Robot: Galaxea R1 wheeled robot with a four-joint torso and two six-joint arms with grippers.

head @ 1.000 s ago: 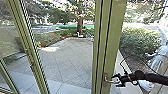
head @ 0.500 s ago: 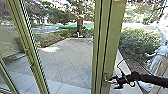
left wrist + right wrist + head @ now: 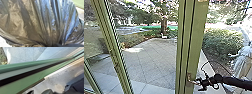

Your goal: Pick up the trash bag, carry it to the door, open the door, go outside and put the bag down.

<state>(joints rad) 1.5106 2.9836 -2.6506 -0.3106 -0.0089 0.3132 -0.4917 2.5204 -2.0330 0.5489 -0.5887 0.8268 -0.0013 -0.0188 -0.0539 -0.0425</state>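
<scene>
R fingers [image 3: 199,84] apart at dr hdl [image 3: 192,81]; dr frame [image 3: 196,37] in way, shrub [image 3: 222,43] o/s; L: can't tell.

- Door [image 3: 195,42]: olive green, marked with dark lengthwise lines.
- Handle [image 3: 190,81], on door: dull brass tone.
- Right gripper [image 3: 198,84], at door: black.
- Arm [image 3: 236,82], right of door: black.
- Paving [image 3: 146,60], beyond door: grey, diagonal grid of darker joints.
- Bush [image 3: 221,42], right of door: mid-green, mottled lighter.
- Trunk [image 3: 164,26], beyond door: brown.
- Bag [image 3: 16,21]: dark, brownish sheen, streaks of silvery blue.
</scene>
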